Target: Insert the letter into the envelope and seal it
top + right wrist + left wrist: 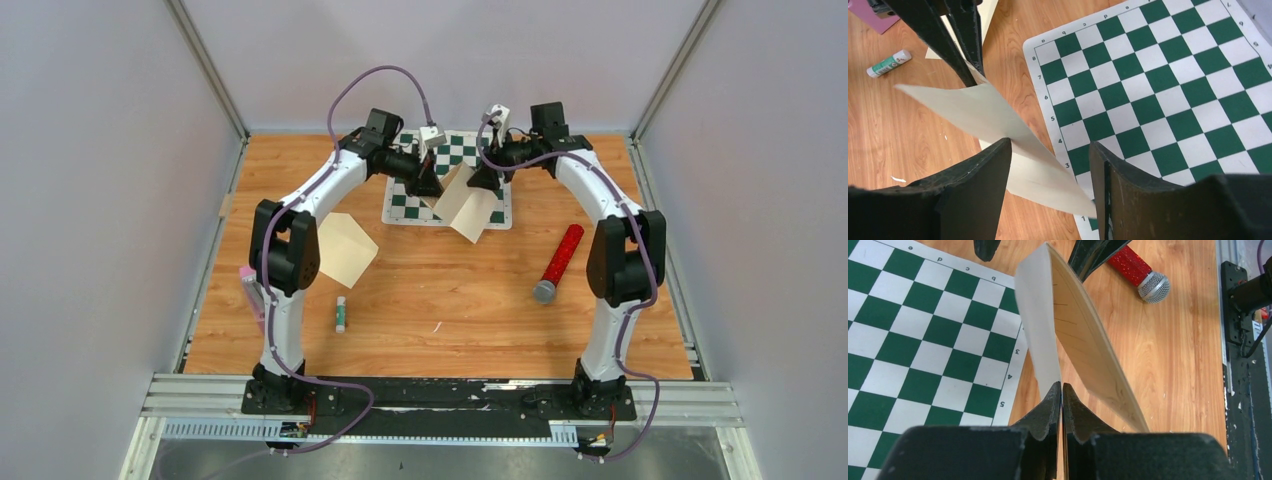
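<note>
Letter (462, 205) hangs tilted near the desk's (450, 320) far edge, one edge pinched by the left gripper (1062, 386); the right gripper (1050, 145) stands spread, straddling its opposite end.

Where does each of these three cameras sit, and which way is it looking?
Top external: above and behind the arms, looking down on the table; both arms show.
Left wrist: on the left arm, facing rightward past the microphone; left gripper shut on the letter.
Right wrist: on the right arm, facing leftward toward the glue stick; right gripper open around the letter.
Shared: all three see the letter and chessboard.
</note>
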